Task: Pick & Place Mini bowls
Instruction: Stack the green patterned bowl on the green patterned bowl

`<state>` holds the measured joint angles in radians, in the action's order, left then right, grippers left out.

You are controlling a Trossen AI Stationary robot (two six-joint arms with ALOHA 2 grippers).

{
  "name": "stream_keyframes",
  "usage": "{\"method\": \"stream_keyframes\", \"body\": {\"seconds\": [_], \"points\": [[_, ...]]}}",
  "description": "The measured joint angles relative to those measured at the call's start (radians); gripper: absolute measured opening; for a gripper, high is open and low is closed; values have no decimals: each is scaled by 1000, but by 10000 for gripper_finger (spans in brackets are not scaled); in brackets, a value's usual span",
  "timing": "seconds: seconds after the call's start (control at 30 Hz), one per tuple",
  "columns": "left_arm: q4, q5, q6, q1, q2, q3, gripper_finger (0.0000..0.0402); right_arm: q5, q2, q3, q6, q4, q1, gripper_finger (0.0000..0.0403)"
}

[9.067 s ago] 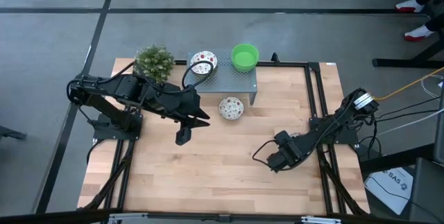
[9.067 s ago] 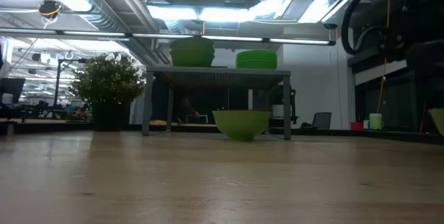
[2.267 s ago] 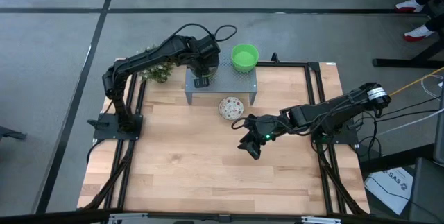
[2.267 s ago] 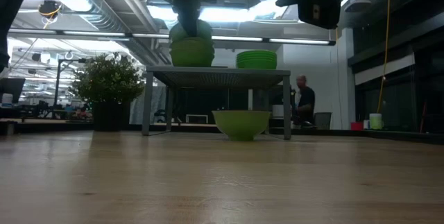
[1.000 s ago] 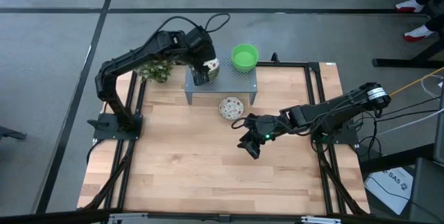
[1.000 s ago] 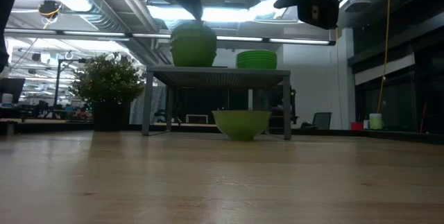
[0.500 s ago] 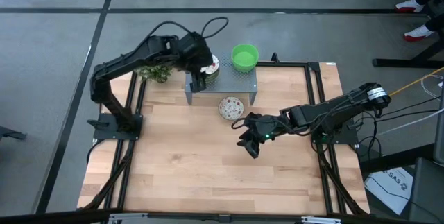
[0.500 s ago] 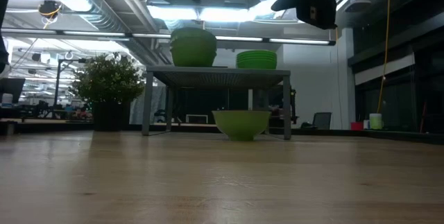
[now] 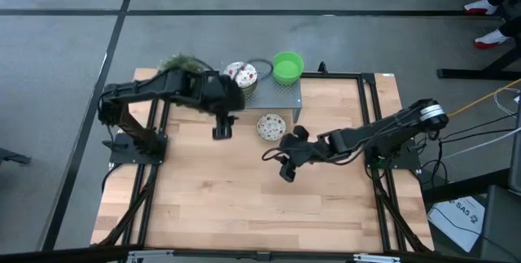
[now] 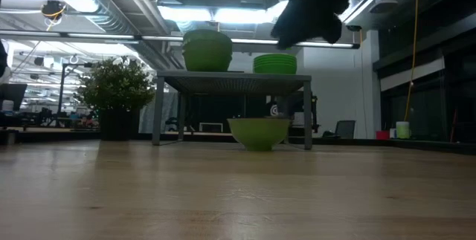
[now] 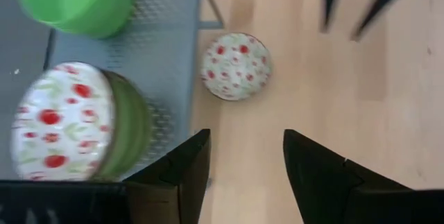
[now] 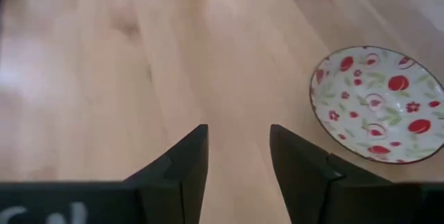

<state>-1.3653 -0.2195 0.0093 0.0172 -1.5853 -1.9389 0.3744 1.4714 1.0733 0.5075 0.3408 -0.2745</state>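
My right gripper hangs over bare wood with its jaws apart and nothing between them. The lone patterned bowl sits on the table just beside it, toward the grey stand; being round, the bowl has no long axis to line up with. My left gripper, jaws also wide and empty, hovers on the bowl's other side, higher and farther off (I judge the right better placed, since the bowl fills the corner of its wrist view). On the stand rest a patterned-topped stack and a green stack. The wooden tabletop around the bowl lies open; a potted plant stands at the far left corner.
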Motion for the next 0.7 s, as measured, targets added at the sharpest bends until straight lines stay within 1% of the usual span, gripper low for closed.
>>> {"method": "stream_keyframes", "body": {"seconds": [0.2,0.33,0.43,0.7], "points": [[-2,-6,-50,-119,0,45,175,97,97,0,-70,-1,0,155],[-1,-30,-73,-175,-1,86,175,175,158,0,-99,-7,0,155],[3,-34,-101,-198,-1,118,175,229,201,0,-102,-7,0,155],[8,-43,-188,-224,-1,182,175,313,293,0,-104,-8,9,155]]}}
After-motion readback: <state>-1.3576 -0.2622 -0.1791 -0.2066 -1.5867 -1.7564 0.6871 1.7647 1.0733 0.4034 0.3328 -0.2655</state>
